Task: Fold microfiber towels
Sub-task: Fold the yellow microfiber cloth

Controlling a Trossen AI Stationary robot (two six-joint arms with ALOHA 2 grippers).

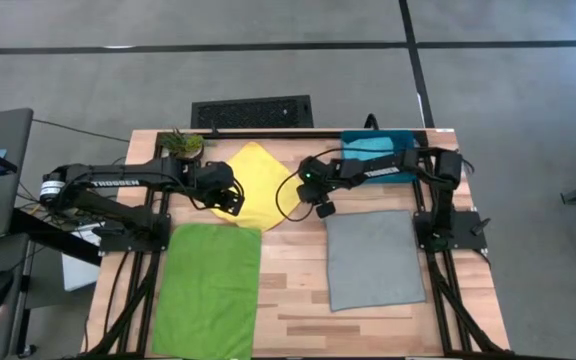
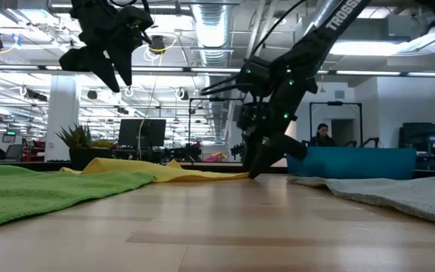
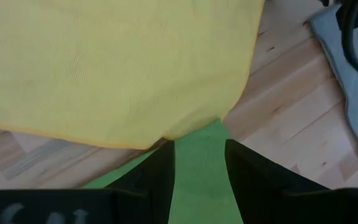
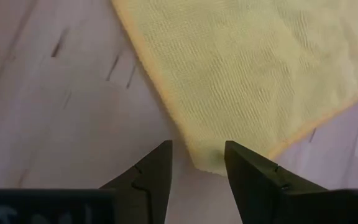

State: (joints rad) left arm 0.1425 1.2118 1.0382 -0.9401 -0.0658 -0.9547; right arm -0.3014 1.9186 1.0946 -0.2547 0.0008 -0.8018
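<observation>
On the wooden surface [image 1: 298, 300] the yellow towel [image 1: 255, 183] lies flat, its near corner overlapping the lime green towel [image 1: 206, 285]. The grey towel [image 1: 373, 258] lies well apart — the turquoise one [image 1: 368, 147] sits behind it. The left gripper [image 3: 199, 177] hangs above the yellow-green overlap, jaws released. The right gripper [image 4: 197, 167] — jaws parted, empty — straddles the yellow towel's corner.

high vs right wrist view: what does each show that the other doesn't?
Only the high view: the green towel, grey towel, the turquoise towel in the teal bin, the potted plant, and the left gripper over the yellow towel.

Only the right wrist view: the right gripper open, straddling the yellow towel's corner.

Both: the yellow towel on the wooden table.
</observation>
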